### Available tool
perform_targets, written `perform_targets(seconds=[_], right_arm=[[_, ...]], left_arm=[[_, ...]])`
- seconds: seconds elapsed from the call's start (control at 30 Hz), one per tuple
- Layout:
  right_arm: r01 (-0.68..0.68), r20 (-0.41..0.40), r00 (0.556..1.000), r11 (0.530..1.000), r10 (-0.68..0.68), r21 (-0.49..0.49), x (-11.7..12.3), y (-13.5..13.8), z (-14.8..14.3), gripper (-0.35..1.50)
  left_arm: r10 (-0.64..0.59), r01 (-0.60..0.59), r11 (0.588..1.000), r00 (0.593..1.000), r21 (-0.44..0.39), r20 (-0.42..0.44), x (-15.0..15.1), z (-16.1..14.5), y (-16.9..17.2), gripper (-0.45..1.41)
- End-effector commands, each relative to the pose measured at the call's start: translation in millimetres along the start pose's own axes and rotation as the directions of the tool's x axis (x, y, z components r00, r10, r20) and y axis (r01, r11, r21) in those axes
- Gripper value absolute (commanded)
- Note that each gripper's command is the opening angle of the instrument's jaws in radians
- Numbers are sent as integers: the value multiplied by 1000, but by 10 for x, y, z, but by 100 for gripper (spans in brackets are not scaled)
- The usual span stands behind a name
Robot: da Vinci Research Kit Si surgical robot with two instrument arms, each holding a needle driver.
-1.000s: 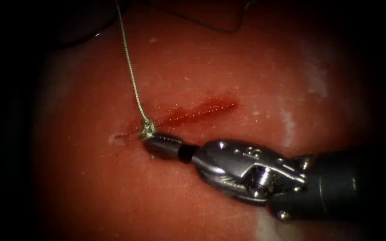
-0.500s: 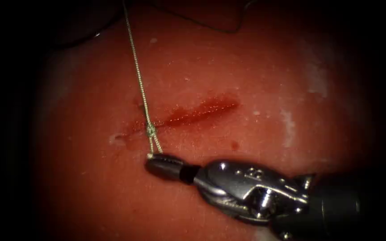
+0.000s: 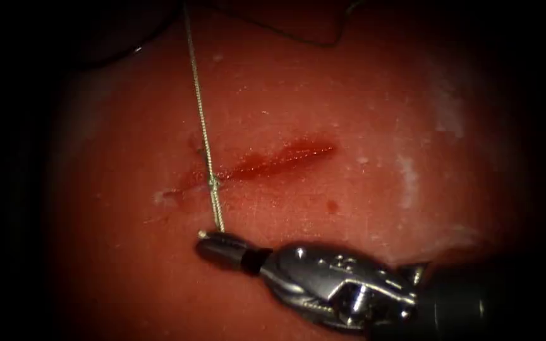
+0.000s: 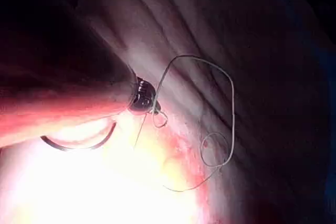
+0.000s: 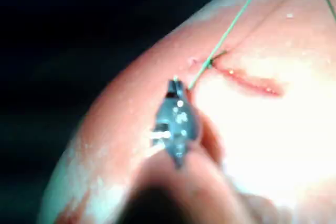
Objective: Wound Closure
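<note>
Endoscope view: your right tool [image 3: 205,239] is clenched on the short end of the thread [image 3: 202,120], just below the left end of the cut [image 3: 266,162]. Over the last second this tool has drawn back from the knot [image 3: 213,182], and the knot now sits small and tight on the tissue [image 3: 361,101], with the thread running straight through it and up out of view.

Left wrist view: your left tool [image 4: 153,107] grips the thread where a slack loop curls beside it. The needle [image 4: 79,144] lies loose on the tissue just beside that tool's shaft, held by neither tool and not in the tissue.

Handling: treat the thread as thin, limp and probably slippery when wet. Take hold near its end with the tool tips. The tissue looks soft, so a hard pull may tear it.
</note>
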Motion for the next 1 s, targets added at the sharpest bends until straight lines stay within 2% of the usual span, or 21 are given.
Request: perform_targets(seconds=[0.03,0.3,0.43,0.47,0.5,0.57,0.63,0.7,0.83,0.87,1.0], right_arm=[[4,8,1000,1000,-4,1,-8,-3,8,-35],[6,9,1000,1000,-6,3,-11,-5,7,-35],[18,-8,1000,1000,-18,9,4,-5,6,-35],[25,-19,1000,1000,-24,16,13,-4,5,17],[23,-26,999,1000,-22,21,17,-3,3,37],[79,-35,996,997,-78,27,23,-1,0,61],[117,-35,993,993,-116,29,27,0,-3,94],[131,-32,991,991,-130,36,33,2,-8,115],[121,-28,992,992,-120,43,46,6,-15,128],[116,-26,993,992,-114,45,54,9,-16,128],[108,-25,994,993,-107,46,67,19,-8,128]], left_arm=[[15,-15,1000,1000,19,8,1,6,-4,-35],[14,-15,999,1000,30,16,5,5,-8,-35],[17,-17,1000,1000,3,-1,4,4,-3,-35],[7,-7,1000,1000,-18,-22,6,1,2,-35],[-10,8,999,999,-37,-37,10,-1,6,-35],[-27,23,997,998,-69,-55,20,-7,13,-35],[-39,33,996,997,-84,-73,31,-15,18,-35],[-68,56,994,990,-95,-120,54,-34,24,-35],[-103,82,988,980,-129,-168,83,-60,31,-35],[-117,91,985,977,-149,-178,97,-72,38,-35],[-145,108,978,967,-178,-210,119,-91,53,-35]])
